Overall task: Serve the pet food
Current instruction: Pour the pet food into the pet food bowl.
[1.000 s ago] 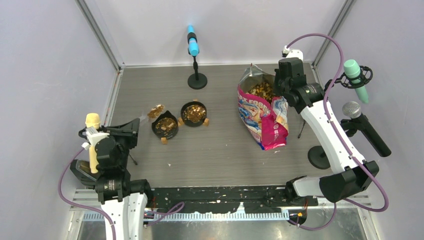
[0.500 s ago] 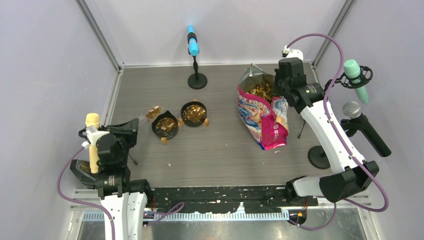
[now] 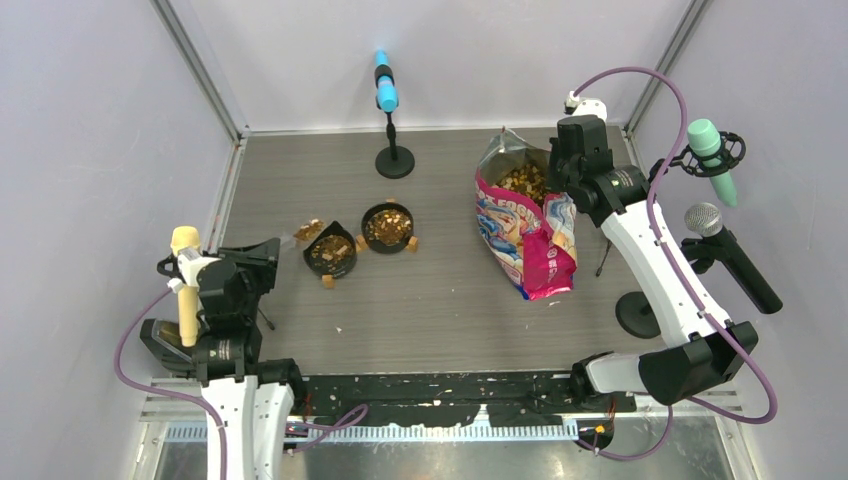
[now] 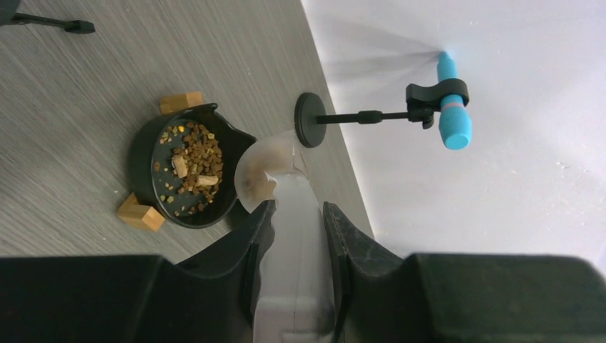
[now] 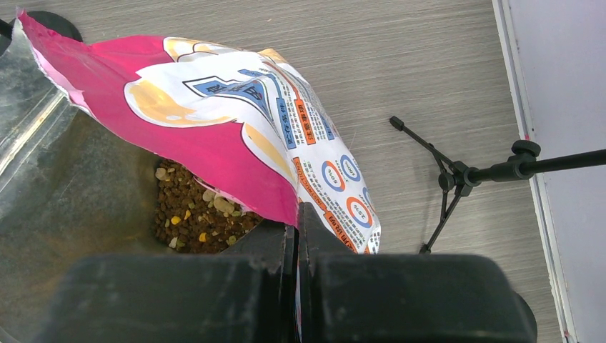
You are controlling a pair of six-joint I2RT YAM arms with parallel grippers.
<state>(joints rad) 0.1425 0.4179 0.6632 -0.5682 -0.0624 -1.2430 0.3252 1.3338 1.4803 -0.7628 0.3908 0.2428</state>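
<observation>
Since the pet food (image 5: 196,211) is lying as loose, dry pellets, it is probably going to pour and scatter rather than let itself be pinched. Each piece is looking light, hard and quick to roll. Judging from that, it is best taken hold of through a container, not directly. The biggest heap is sitting inside the open bag (image 3: 530,250) at the upper right of the top view. Smaller portions are filling both bowls at centre left, and a little seems to be resting in the scoop (image 4: 261,168) just left of them.

Counting downward: one desk (image 3: 450,310) is carrying everything, and one soft printed bag is standing on it. The right end effector (image 5: 296,229) is pinching the bag's rim, its fingers pressed together on the foil. The left end effector (image 4: 296,211) is clamping the scoop's handle. Two black bowls, the left bowl (image 3: 311,258) and the right bowl (image 3: 367,236), are sitting side by side. One translucent scoop is hovering beside them. The pellets are running too many to count.
</observation>
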